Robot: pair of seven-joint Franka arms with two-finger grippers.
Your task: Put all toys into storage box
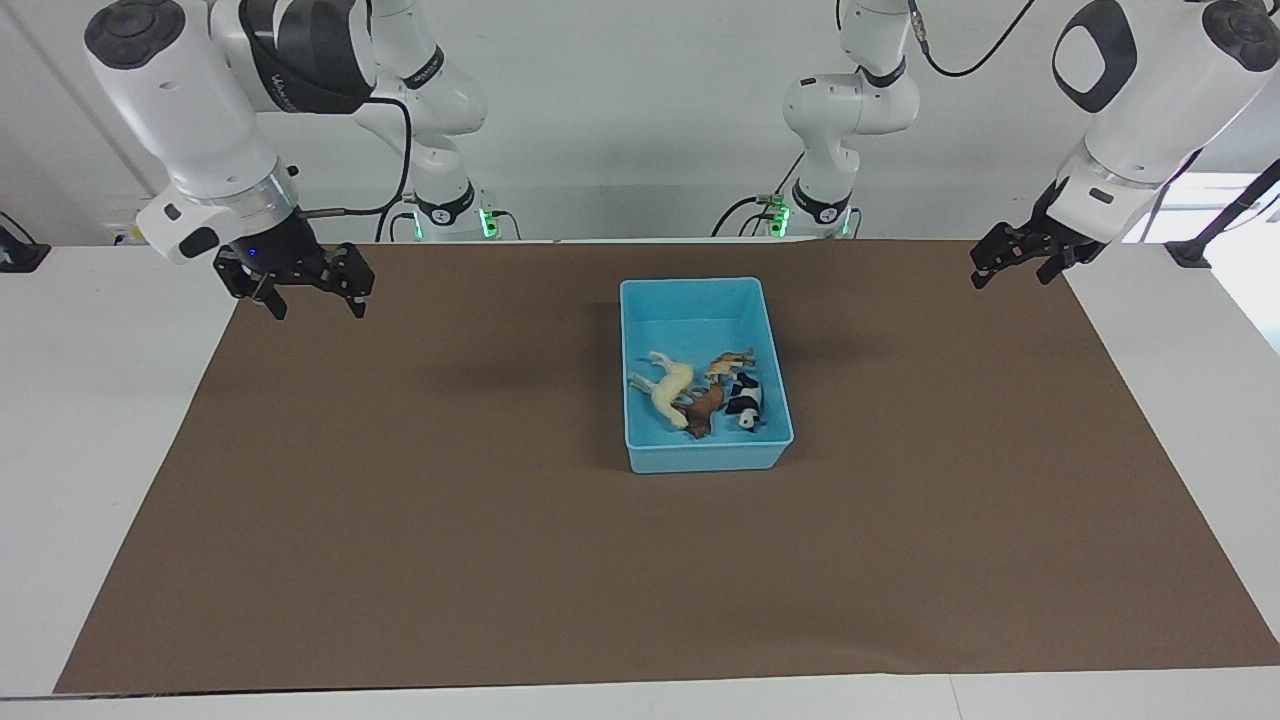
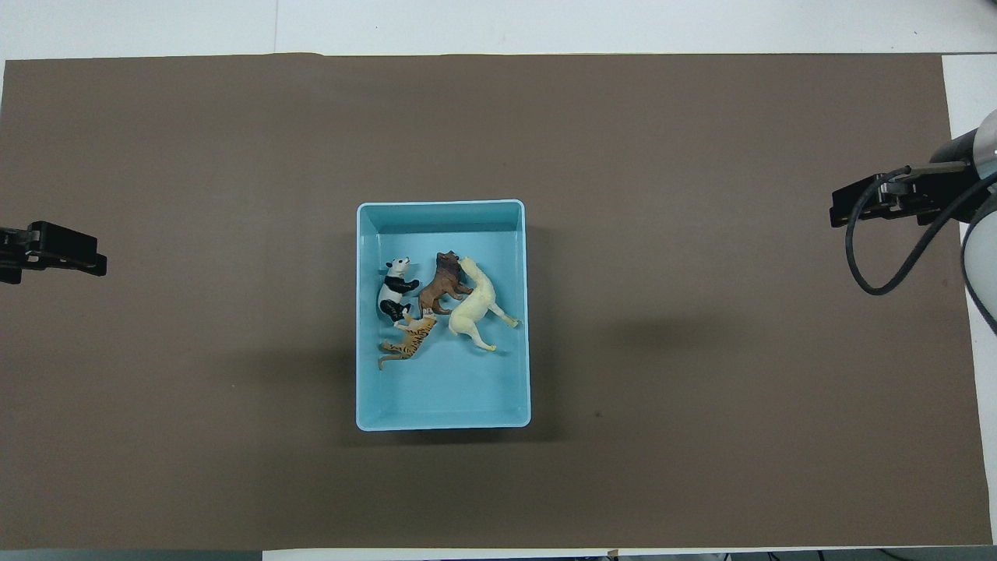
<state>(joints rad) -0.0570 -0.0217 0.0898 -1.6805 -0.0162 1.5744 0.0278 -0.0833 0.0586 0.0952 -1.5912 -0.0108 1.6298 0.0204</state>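
The light blue storage box (image 1: 690, 320) (image 2: 444, 389) sits mid-table on the brown mat. All the toys lie inside it, bunched in the half farther from the robots: a cream horse (image 1: 668, 388) (image 2: 477, 308), an orange tiger (image 1: 730, 363) (image 2: 409, 339), a black-and-white panda (image 1: 745, 400) (image 2: 395, 290) and a brown maned animal (image 1: 703, 408) (image 2: 440, 290). My right gripper (image 1: 315, 308) (image 2: 880, 202) hangs open and holds nothing over the mat's edge at its own end of the table. At the other end, my left gripper (image 1: 1010, 278) (image 2: 54, 253) is likewise open and holds nothing.
A brown mat (image 1: 450, 500) covers most of the white table (image 1: 100, 400). The two arm bases (image 1: 445, 215) (image 1: 815, 215) stand at the robots' edge of the table. Nothing else lies on the mat.
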